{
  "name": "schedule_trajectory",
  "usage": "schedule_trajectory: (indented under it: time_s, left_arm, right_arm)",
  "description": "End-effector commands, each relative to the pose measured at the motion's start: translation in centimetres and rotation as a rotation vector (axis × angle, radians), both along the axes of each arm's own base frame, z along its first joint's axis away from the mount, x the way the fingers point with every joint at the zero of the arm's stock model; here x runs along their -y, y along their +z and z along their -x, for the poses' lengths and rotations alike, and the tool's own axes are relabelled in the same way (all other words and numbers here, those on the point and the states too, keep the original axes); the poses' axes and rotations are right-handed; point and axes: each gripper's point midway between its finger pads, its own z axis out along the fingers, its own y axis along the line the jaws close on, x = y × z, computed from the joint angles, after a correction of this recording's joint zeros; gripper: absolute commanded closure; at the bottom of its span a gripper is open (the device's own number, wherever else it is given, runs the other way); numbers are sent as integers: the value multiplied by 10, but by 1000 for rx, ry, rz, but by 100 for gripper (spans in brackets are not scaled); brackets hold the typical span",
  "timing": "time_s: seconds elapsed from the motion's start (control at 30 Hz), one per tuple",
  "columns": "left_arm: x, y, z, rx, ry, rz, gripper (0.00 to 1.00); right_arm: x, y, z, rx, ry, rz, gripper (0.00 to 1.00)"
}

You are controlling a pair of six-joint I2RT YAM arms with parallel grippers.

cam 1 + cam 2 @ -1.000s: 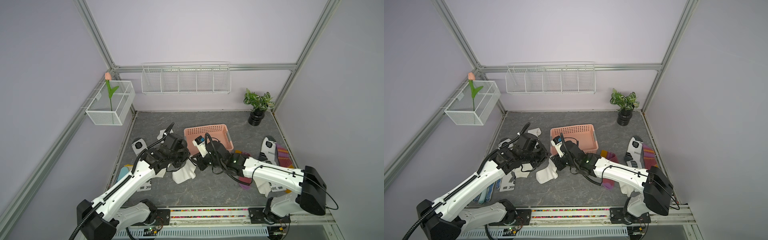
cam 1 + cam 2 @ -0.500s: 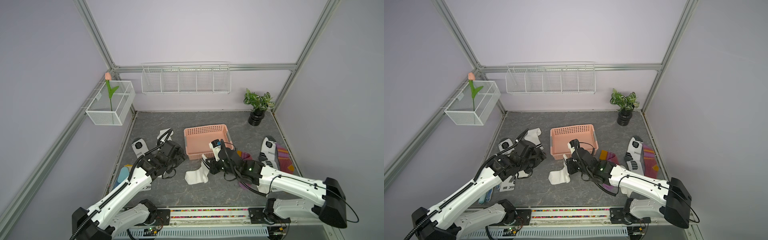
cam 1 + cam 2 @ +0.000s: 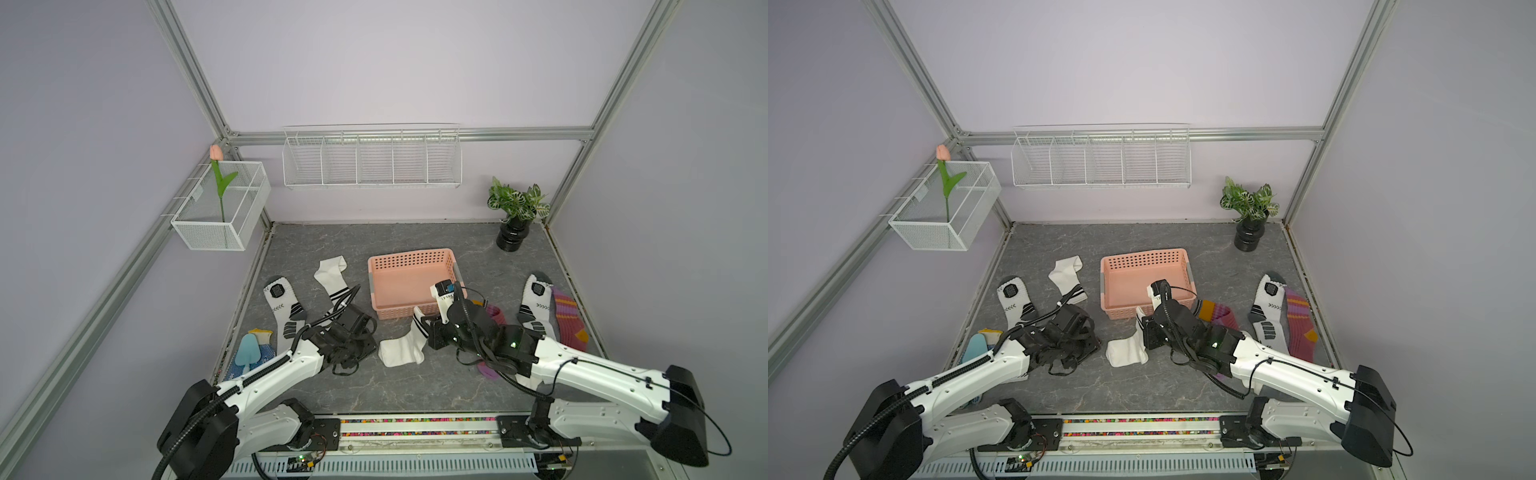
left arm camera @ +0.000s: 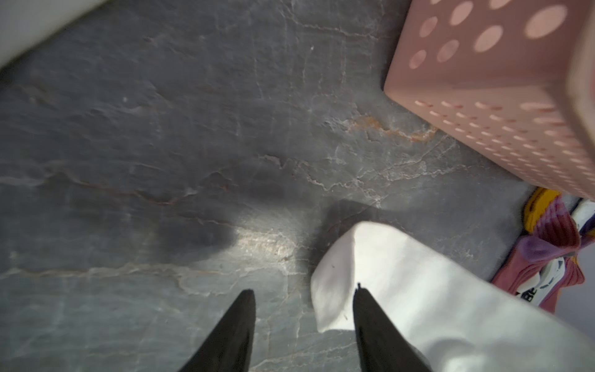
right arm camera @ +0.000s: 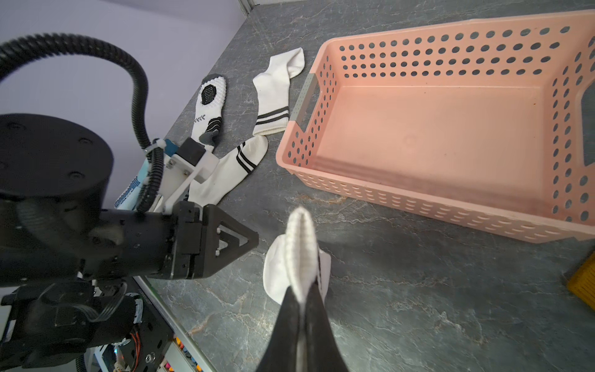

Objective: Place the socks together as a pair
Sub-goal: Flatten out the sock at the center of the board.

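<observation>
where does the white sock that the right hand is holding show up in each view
Both top views: the white sock sits mid-table, in front of the pink basket, cuff in the right hand.
Left wrist: sock close beside the open left hand, basket corner beyond.
Right wrist: sock pinched in the right hand, basket beyond.
Shared landmark: the pink basket.

Maroon sock: middle hidden under right arm.
Glove, trowel: largely behind left arm.
Basket, white sock: blurred, cut off by left wrist view's edge.
Striped sock: cuff end partly covered by left arm's wrist.
</observation>
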Motion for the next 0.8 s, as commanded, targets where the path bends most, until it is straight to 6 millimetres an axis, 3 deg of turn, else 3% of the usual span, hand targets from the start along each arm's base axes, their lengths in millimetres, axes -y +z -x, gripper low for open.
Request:
schedule_trajectory:
  time_s: [0.0,0.5,0.77]
  left_arm:
    - [22,6,-9,42,-39,54,51]
    - [35,-19,0,-5,-100,10,61]
    - [36,-28,2,-34,-118,-12,88]
  right_arm:
    - [5,1,0,-1,-24,-19,93]
    - [7,2,1,-2,-30,-33,93]
    - [13,0,1,0,-48,-28,93]
